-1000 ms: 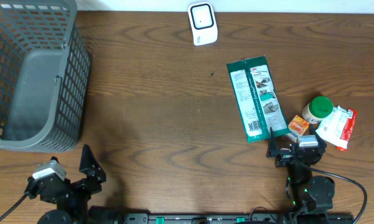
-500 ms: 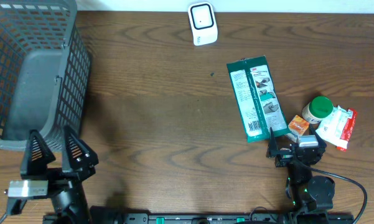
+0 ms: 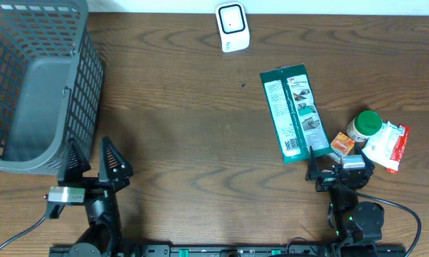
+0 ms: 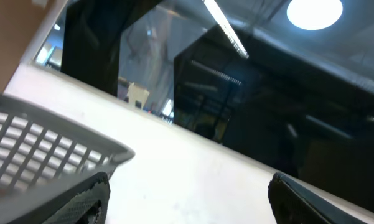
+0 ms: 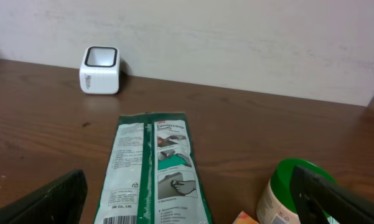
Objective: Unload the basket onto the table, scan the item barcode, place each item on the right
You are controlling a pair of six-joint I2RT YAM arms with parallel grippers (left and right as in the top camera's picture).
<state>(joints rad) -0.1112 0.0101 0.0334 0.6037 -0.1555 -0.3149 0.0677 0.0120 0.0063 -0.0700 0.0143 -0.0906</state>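
Observation:
The white barcode scanner [image 3: 232,27] [image 5: 99,70] stands at the table's far edge. A flat green-and-white packet [image 3: 294,113] [image 5: 154,174] lies face-down-label-up right of centre, with its barcode [image 5: 121,219] at the near end. My right gripper [image 3: 337,158] [image 5: 190,202] sits just in front of that end, open, nothing between its fingers. My left gripper [image 3: 94,163] [image 4: 190,199] is open and empty at the near left, by the basket's front corner. Its camera looks up at the wall and ceiling.
A grey mesh basket [image 3: 36,86] [image 4: 43,140] fills the far left. A green-lidded jar [image 3: 364,126] [image 5: 292,196], a small orange packet [image 3: 342,143] and a red-and-white packet [image 3: 387,146] crowd together by the right gripper.
The left arm has lifted from the near-left corner and moved forward, its open fingers now pointing up by the basket's front corner. The right arm and all items have stayed put.

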